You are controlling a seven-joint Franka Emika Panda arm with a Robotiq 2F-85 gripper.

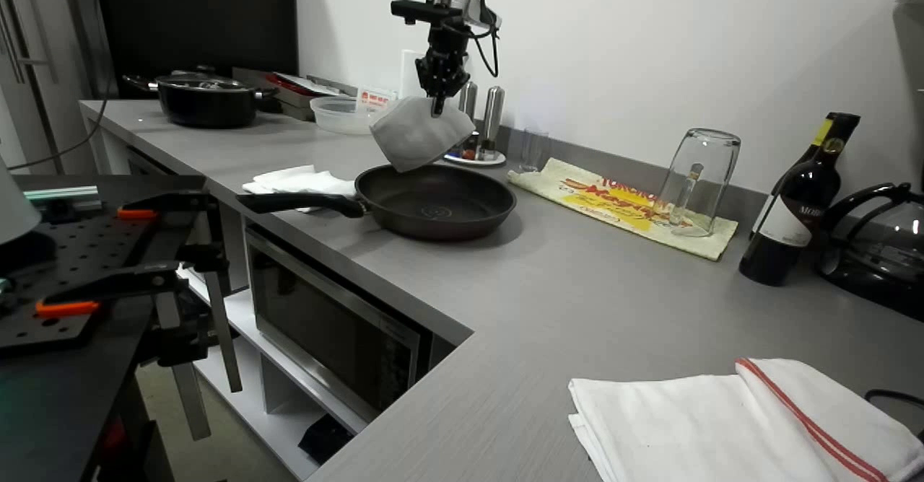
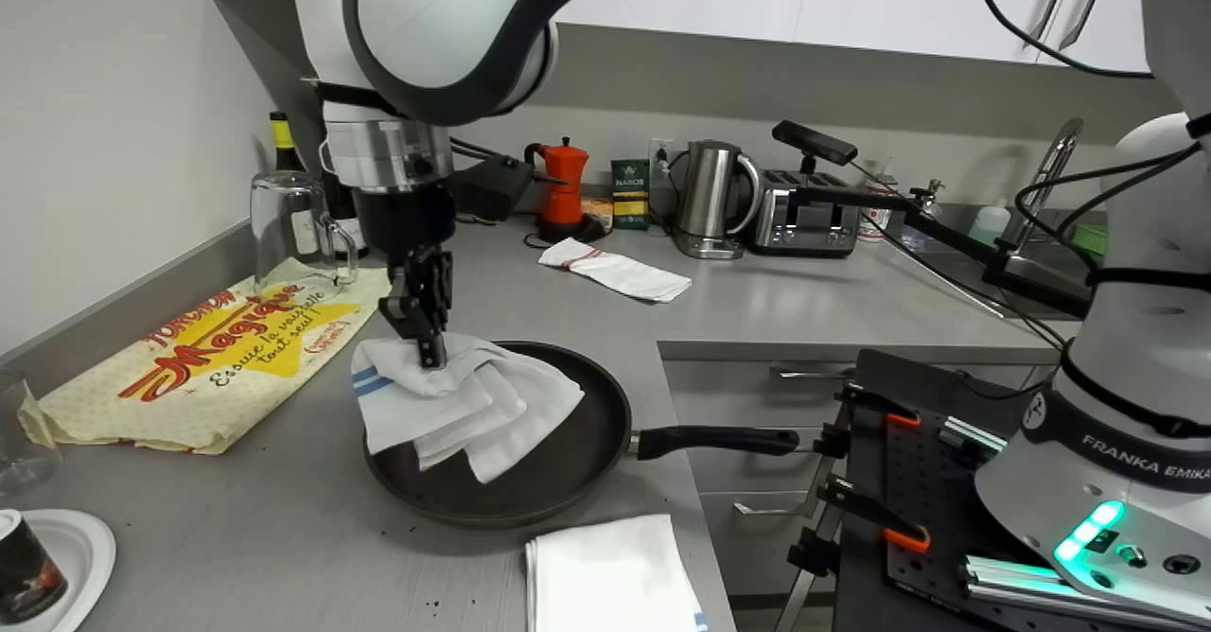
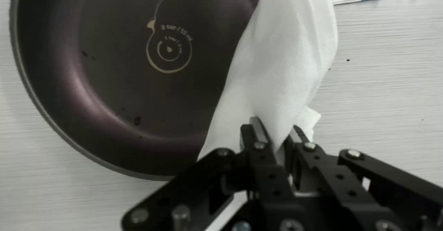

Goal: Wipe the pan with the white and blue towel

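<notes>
- Along the wall (image 1: 599, 56), a yellow printed cloth (image 2: 218, 367) lies on the grey counter (image 1: 548, 323) with a big glass mug (image 1: 696, 186) standing on it; a dark wine bottle (image 1: 798, 204) and a coffee carafe (image 1: 884, 240) stand near one end.
- Beyond its other end come a drinking glass (image 1: 534, 151) and a white plate (image 2: 93, 556) bearing a small container (image 2: 26, 570); two tall metal cylinders (image 1: 494, 117) rise there, on the plate or behind it, I can't tell.
- A plastic tub (image 1: 339, 121) and a black pot (image 1: 209, 107) sit farther along, the pot well apart from the pan (image 1: 440, 204).
- The other stretch of counter has a red moka pot (image 2: 563, 183), a steel kettle (image 2: 708, 199), a toaster (image 2: 804, 220) and a white cloth with red stripes (image 2: 620, 271).
- Nearest the work, a folded white cloth (image 2: 615, 575) lies just beside the pan.
- The pan sits flat on the counter, handle (image 2: 719, 440) toward the counter's edge; dark specks (image 3: 137, 121) dot its inside.
- The gripper (image 3: 276, 130) is raised by the pan's rim, pinching the white and blue towel (image 2: 464, 414) near its top.
- The rest of the towel hangs below the fingertips, partly over the pan, hiding some of its inside; whether its lowest corner touches, I can't tell.
</notes>
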